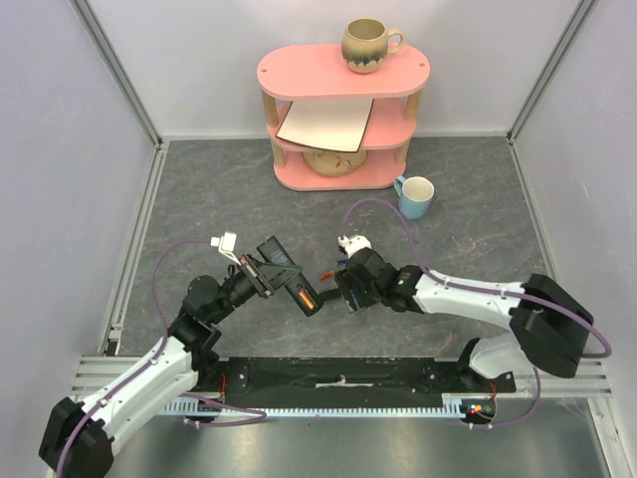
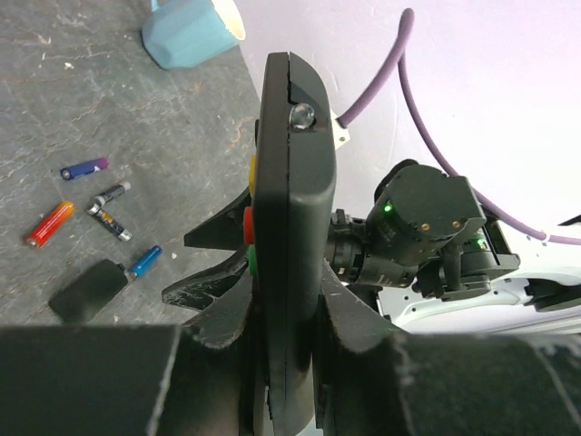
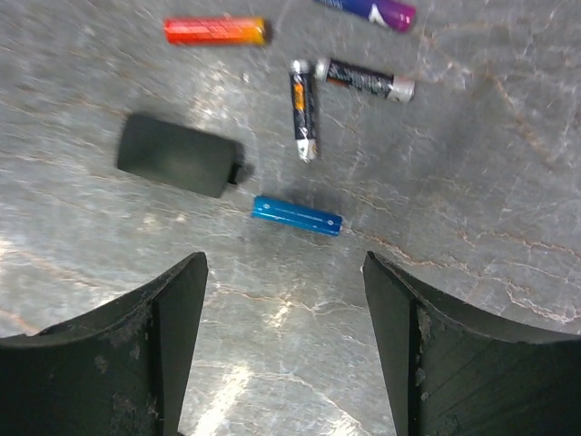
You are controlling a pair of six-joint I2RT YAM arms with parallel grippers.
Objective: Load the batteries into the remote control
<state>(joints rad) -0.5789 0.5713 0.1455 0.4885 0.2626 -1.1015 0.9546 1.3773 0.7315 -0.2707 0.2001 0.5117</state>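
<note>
My left gripper is shut on the black remote control, holding it above the table, coloured buttons facing down. In the top view the remote control sticks out of the left gripper. Several batteries lie loose on the grey table: a blue one, a red-orange one, two dark ones and a purplish one. A small black cover lies beside the blue one. My right gripper hangs open just short of the blue battery, with nothing between its fingers.
A pink shelf unit stands at the back with a brown mug on top and a white board inside. A light blue mug sits to its right. Walls close in the table on both sides.
</note>
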